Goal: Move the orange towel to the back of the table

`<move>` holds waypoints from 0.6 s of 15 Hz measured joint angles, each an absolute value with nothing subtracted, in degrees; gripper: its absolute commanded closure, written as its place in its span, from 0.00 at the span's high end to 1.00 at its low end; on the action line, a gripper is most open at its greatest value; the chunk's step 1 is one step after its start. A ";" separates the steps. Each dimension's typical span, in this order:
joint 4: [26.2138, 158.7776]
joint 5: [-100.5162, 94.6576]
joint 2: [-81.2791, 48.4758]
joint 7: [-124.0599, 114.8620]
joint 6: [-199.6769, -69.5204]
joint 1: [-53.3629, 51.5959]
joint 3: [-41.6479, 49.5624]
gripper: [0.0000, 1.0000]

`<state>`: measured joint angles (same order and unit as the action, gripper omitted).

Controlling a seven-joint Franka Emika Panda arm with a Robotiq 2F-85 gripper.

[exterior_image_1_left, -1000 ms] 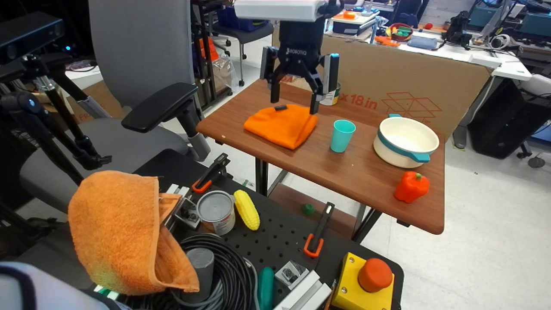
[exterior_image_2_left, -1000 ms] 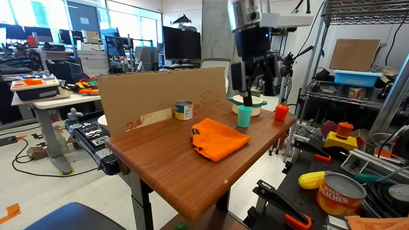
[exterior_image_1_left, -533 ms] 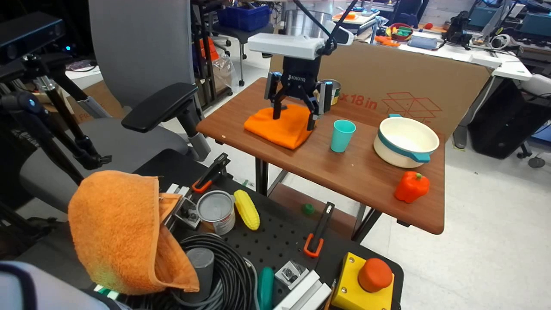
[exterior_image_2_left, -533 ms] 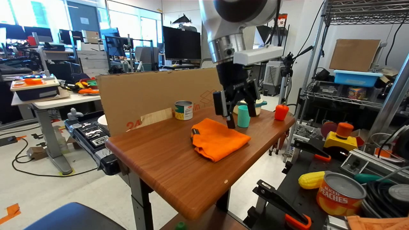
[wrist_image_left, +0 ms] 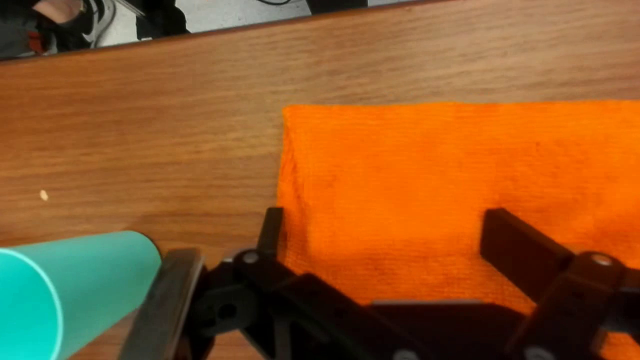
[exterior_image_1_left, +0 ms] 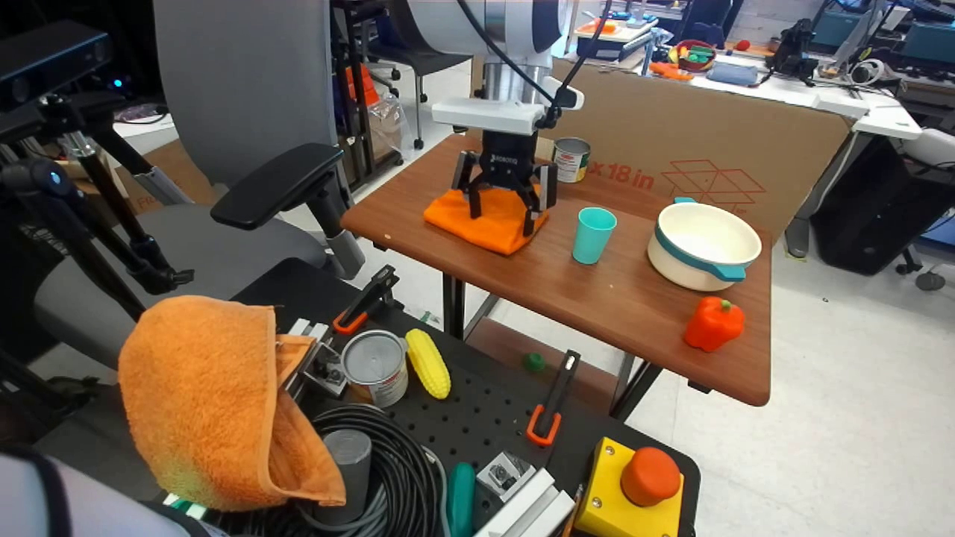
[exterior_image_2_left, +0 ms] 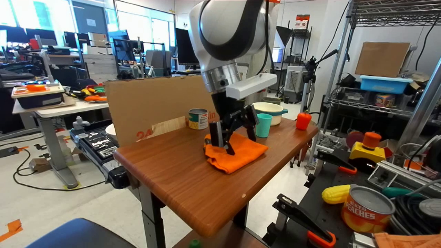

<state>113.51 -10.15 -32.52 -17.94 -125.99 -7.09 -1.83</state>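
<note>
I find the orange towel (wrist_image_left: 425, 195) folded on the wood-grain desk (exterior_image_2_left: 165, 165), near the long edge opposite the cardboard sheet (exterior_image_1_left: 709, 138) and near the turquoise cup (exterior_image_1_left: 594, 237). One straight side runs nearly along that edge, slightly askew; the towel's long axis I cannot determine. My jaws stand wide over it; contact I cannot confirm. Around the desk: pale floor (exterior_image_1_left: 850, 418), a grey office chair (exterior_image_1_left: 246, 97).
</note>
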 measured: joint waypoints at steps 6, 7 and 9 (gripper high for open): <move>103.44 -10.92 -39.78 -17.73 -125.71 -9.96 -1.25 1.00; 101.32 -10.87 -40.88 -17.39 -125.68 -10.44 -1.32 1.00; 97.17 -10.79 -42.95 -15.95 -125.55 -11.36 -1.73 1.00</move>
<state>97.17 -10.79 -42.95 -15.95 -125.55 -11.36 -1.73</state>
